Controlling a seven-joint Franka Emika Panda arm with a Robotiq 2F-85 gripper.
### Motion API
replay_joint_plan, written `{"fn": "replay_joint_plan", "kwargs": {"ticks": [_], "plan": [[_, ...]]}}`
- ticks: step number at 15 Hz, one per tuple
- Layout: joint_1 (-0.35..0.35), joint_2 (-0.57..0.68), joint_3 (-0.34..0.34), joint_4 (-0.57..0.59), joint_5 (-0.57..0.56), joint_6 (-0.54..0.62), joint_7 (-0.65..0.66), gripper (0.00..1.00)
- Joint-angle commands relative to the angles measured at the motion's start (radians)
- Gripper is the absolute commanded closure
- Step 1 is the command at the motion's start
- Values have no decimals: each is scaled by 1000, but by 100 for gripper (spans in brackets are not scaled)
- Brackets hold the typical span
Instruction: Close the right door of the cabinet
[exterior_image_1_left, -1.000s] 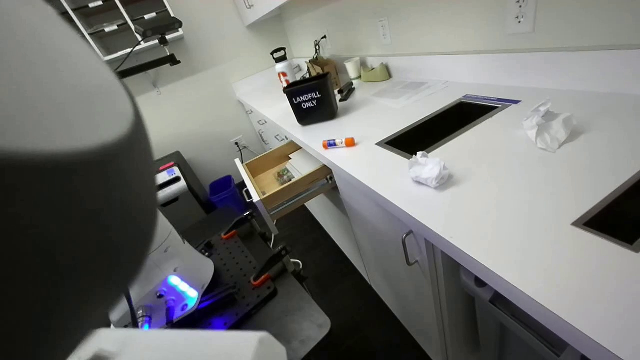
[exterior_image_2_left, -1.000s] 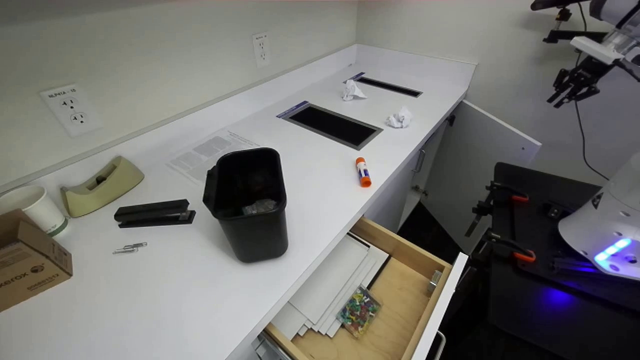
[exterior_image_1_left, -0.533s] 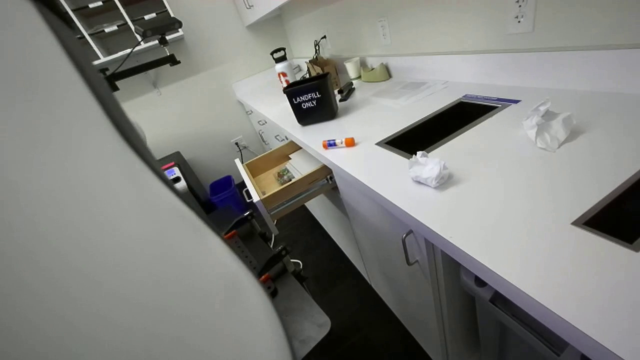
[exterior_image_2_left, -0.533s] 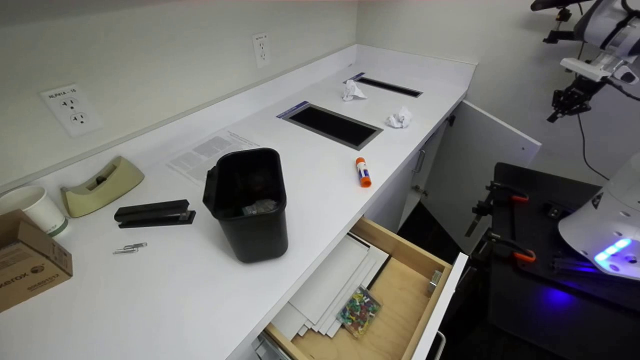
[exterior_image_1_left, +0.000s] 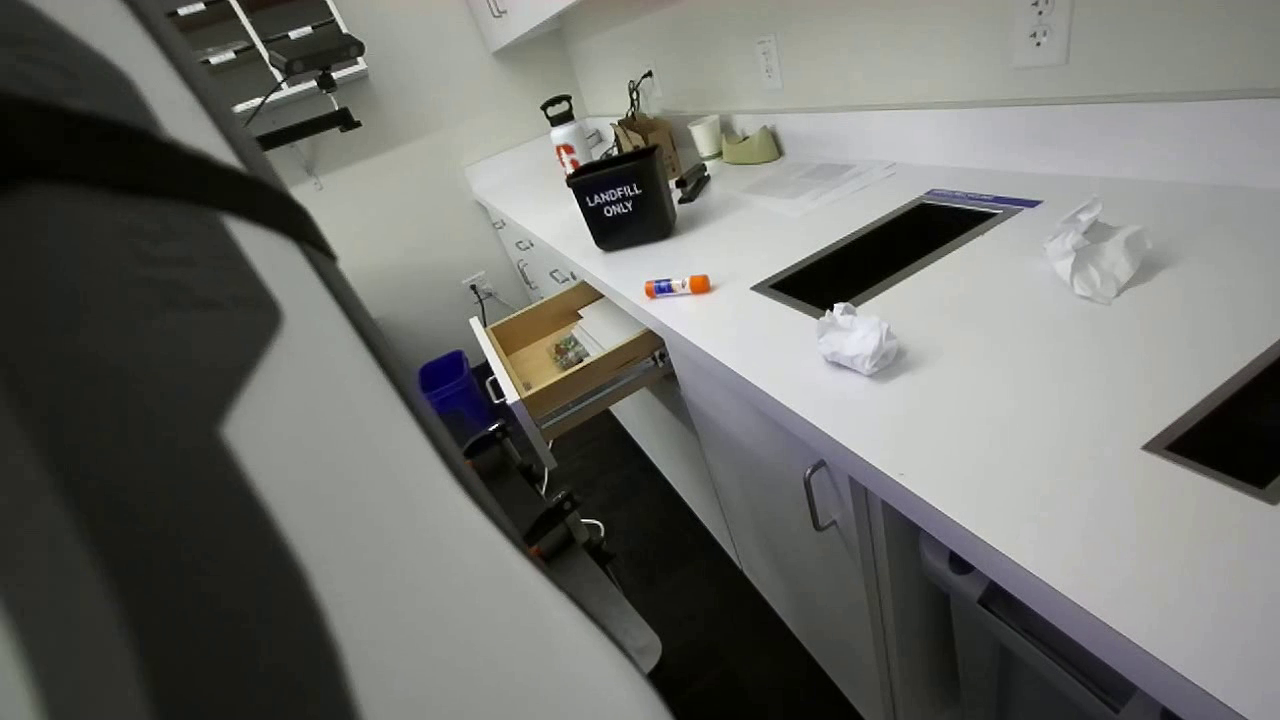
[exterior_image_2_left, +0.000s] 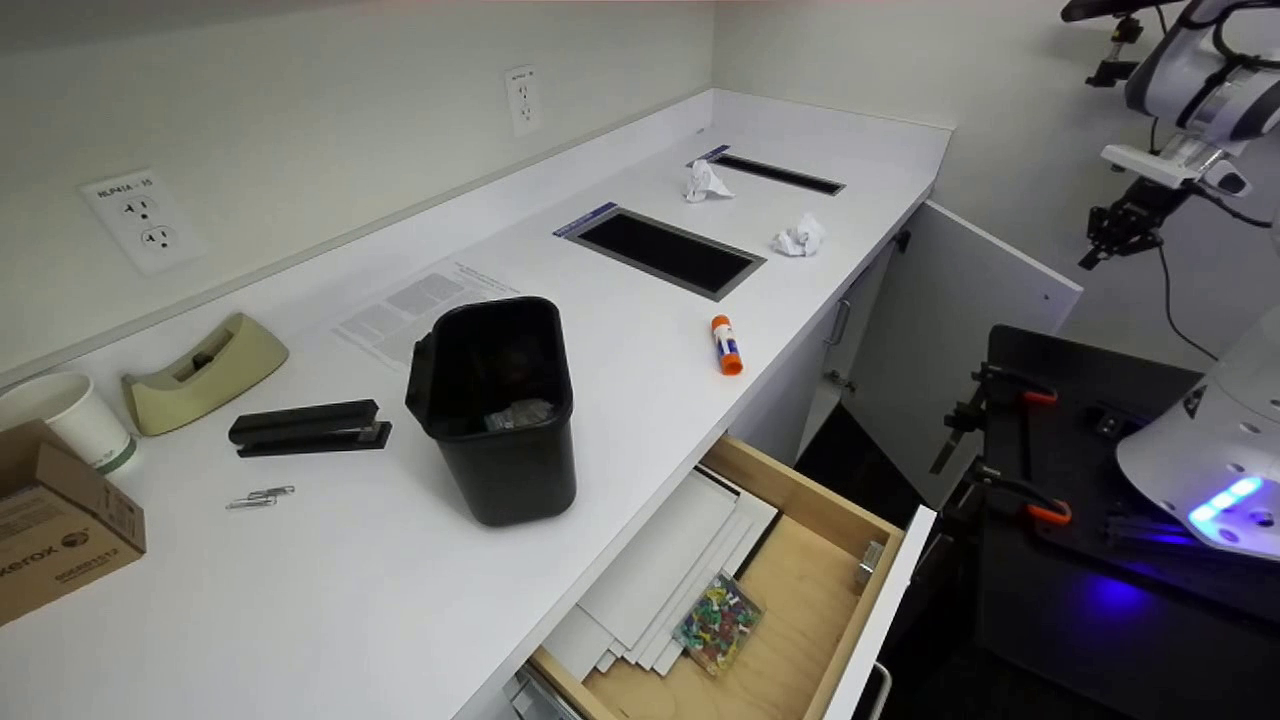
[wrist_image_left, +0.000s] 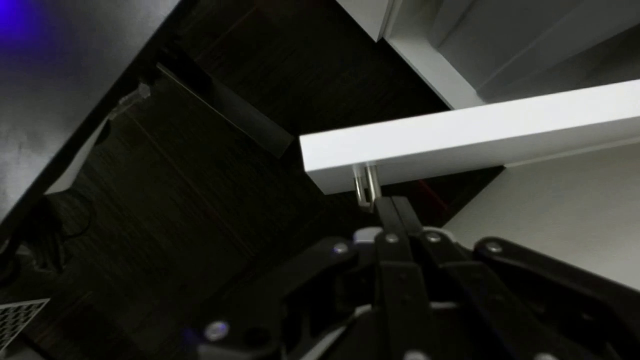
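The right cabinet door (exterior_image_2_left: 960, 330) is white and swung wide open in an exterior view. Its top edge (wrist_image_left: 450, 132) crosses the wrist view, with the metal door handle (wrist_image_left: 367, 187) on its outer face. My gripper (wrist_image_left: 393, 200) has its black fingertips pressed together with nothing between them. The tips appear right by the handle, though I cannot tell if they touch it. In an exterior view my gripper (exterior_image_2_left: 1090, 258) hangs beyond the door, on its outer side. In an exterior view the arm (exterior_image_1_left: 350, 450) fills the left; the gripper and right door do not show there.
The left cabinet door (exterior_image_1_left: 790, 560) is closed beside the open compartment, which holds a grey bin (exterior_image_1_left: 1010, 620). A pulled-out drawer (exterior_image_2_left: 810, 560) juts out. The robot's black table (exterior_image_2_left: 1090, 480) with clamps stands near the open door. A wall (wrist_image_left: 560, 210) is beside the door.
The gripper's fingers went from spread to shut. In an exterior view the gripper moved left and down. The arm covers more of an exterior view. The door has not moved.
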Motion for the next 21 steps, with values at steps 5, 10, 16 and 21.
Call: {"fn": "replay_joint_plan", "kwargs": {"ticks": [5,10,16,21], "plan": [[-33,31,76,-13,46,27,-33,96],[-31,37,90,-19,59,29,-38,98],[-69,50,152,-24,188,-62,-131,100],[-72,102,222,-23,384,-128,-247,100]]}}
